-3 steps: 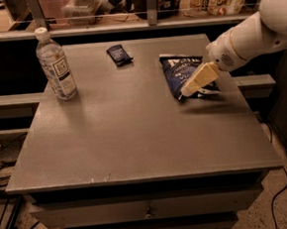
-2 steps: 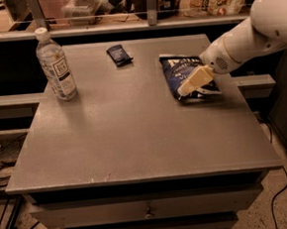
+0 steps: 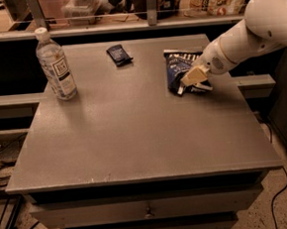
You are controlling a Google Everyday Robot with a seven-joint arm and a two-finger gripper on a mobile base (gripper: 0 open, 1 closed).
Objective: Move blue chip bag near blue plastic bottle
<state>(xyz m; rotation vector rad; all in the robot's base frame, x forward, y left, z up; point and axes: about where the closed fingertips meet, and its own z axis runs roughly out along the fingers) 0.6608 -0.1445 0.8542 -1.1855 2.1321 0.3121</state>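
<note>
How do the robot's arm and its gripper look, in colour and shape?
The arm is smooth, white and rounded, with a ball-like joint and a small dotted grille near the wrist. The gripper, at the crinkled dark-blue foil chip bag, is pale tan and wedge-shaped.

Counting now: one blue plastic bottle (image 3: 55, 64), upright on the one grey surface (image 3: 135, 137). One small dark packet (image 3: 118, 54), near the bottle, off to its right and slightly further back. One blue chip bag (image 3: 175, 64), well apart from the bottle, further right again. One white arm (image 3: 246, 34), and one gripper (image 3: 189, 80), down at that bag, far across from the bottle. Two drawer fronts (image 3: 91, 212) underneath.
</note>
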